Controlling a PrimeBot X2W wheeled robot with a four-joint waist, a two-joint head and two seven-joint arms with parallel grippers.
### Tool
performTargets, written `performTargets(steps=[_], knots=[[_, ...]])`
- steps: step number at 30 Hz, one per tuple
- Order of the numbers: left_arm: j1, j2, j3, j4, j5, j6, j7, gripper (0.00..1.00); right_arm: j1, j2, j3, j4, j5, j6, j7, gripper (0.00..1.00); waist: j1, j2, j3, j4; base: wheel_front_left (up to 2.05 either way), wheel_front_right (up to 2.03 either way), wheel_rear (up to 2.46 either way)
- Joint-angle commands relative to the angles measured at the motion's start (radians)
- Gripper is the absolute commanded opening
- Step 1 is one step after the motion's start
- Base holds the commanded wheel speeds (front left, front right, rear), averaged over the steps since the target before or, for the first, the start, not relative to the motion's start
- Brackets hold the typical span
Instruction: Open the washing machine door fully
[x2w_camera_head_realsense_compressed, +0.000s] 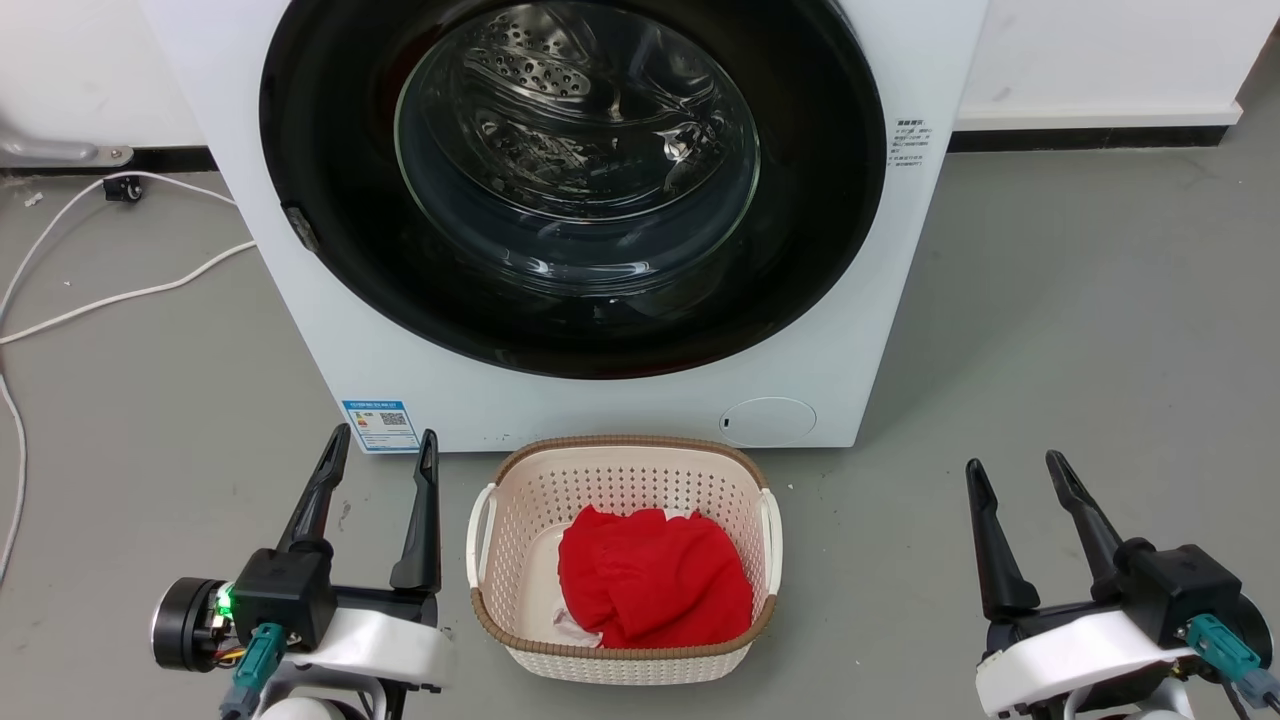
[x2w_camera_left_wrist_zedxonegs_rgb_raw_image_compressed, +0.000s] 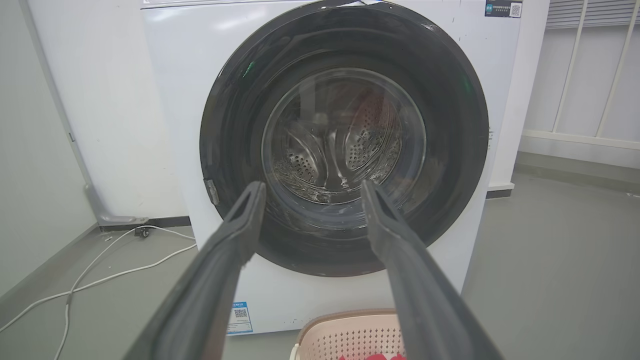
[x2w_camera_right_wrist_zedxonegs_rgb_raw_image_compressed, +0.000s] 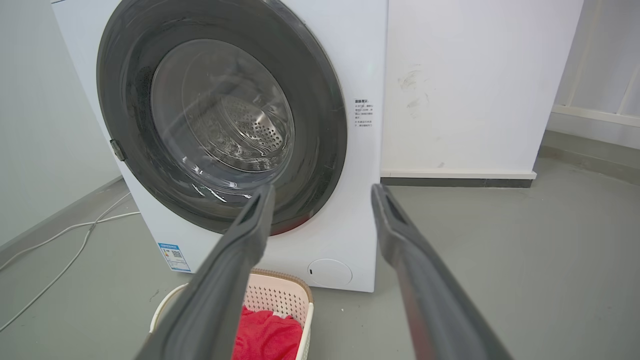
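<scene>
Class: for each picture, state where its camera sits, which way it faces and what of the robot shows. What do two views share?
Head view: on the head, facing forward and down at the washing machine door; left hand and right hand show, open.
Left wrist view: on the left wrist, facing the door; its fingers show.
Right wrist view: on the right wrist, facing the door from the right; its fingers show.
Shared: all show the basket.

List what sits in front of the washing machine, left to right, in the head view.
left gripper, open → laundry basket holding a red cloth → right gripper, open
</scene>
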Motion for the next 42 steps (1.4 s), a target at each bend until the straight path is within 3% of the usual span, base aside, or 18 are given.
performTargets(steps=[1, 24, 25, 26, 27, 31, 42], knots=[[0.011, 0.000, 0.001, 0.000, 0.013, 0.003, -0.005, 1.00, 0.003, 0.004, 0.001, 0.001, -0.008, 0.000, -0.005, 1.00, 0.0000, 0.0000, 0.000, 0.000, 0.00, 0.00, 0.00], [0.019, -0.020, 0.032, 0.017, 0.006, -0.015, -0.008, 1.00, -0.007, 0.004, 0.004, 0.035, 0.032, 0.000, -0.025, 1.00, 0.0000, 0.0000, -0.001, -0.013, 0.00, 0.00, 0.00], [0.020, -0.020, 0.033, 0.016, 0.007, -0.015, -0.008, 1.00, -0.007, 0.004, 0.004, 0.035, 0.037, 0.000, -0.025, 0.67, 0.0000, 0.0000, -0.002, -0.013, 0.00, 0.00, 0.00], [0.021, -0.021, 0.033, 0.016, 0.008, -0.016, -0.008, 1.00, -0.007, 0.004, 0.004, 0.035, 0.040, 0.000, -0.026, 0.14, 0.0000, 0.0000, -0.002, -0.013, 0.00, 0.00, 0.00], [0.022, -0.022, 0.034, 0.016, 0.009, -0.017, -0.008, 1.00, -0.007, 0.004, 0.005, 0.036, 0.046, 0.000, -0.027, 0.00, 0.0000, 0.0000, -0.002, -0.013, 0.00, 0.00, 0.00], [0.023, -0.023, 0.036, 0.015, 0.012, -0.018, -0.008, 1.00, -0.012, 0.004, 0.009, 0.035, 0.098, 0.000, -0.035, 0.00, 0.0000, 0.0000, -0.001, -0.013, 0.00, 0.00, 0.00], [0.014, -0.027, 0.046, 0.012, 0.016, -0.015, -0.008, 1.00, -0.075, 0.004, 0.041, 0.096, 0.826, 0.000, -0.069, 0.00, 0.0000, 0.0000, 0.009, -0.016, 0.00, 0.00, 0.00]])
